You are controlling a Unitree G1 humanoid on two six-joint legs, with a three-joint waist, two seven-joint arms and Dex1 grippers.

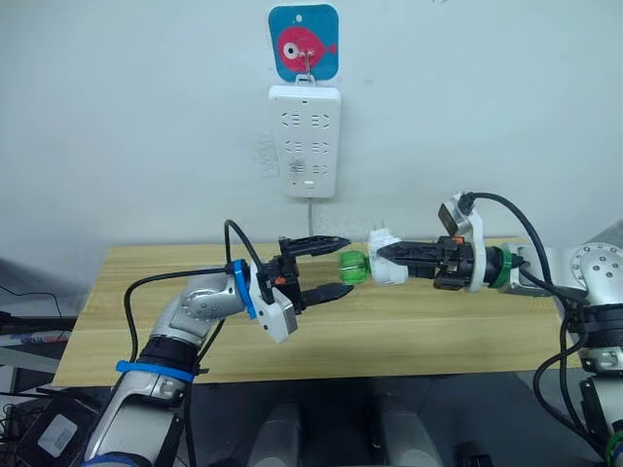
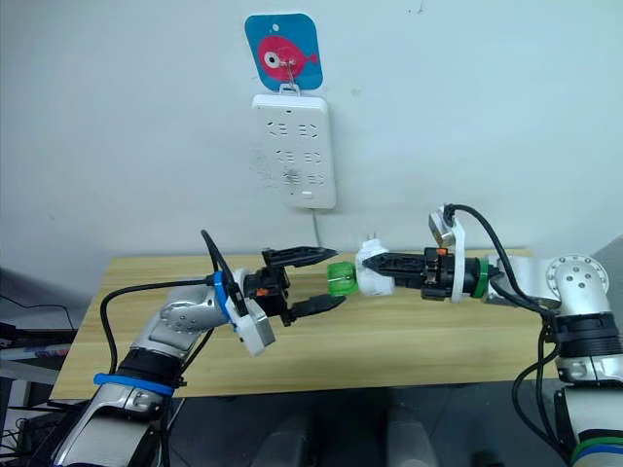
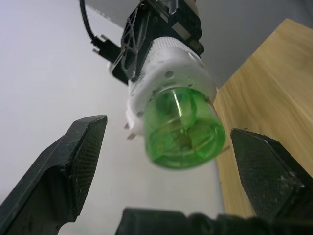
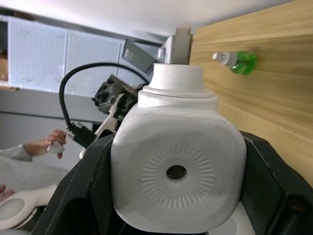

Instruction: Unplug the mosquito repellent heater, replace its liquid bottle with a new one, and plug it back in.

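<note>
At mid-frame the right hand (image 1: 389,259) gripped the mosquito repellent heater (image 1: 387,259), its green bottle (image 1: 352,267) between the open left hand's (image 1: 329,265) fingers; an off-centre closure could have skewed it.

My left gripper (image 1: 329,265) is spread wide, with open air between its fingers and the green bottle (image 1: 352,267) just ahead at mid-frame. My right gripper (image 1: 382,256) blocks the heater (image 1: 388,259) from the right. The table (image 1: 419,331) below is bare but for another green bottle. Above, the power strip (image 1: 305,139) hangs unobstructed.
</note>
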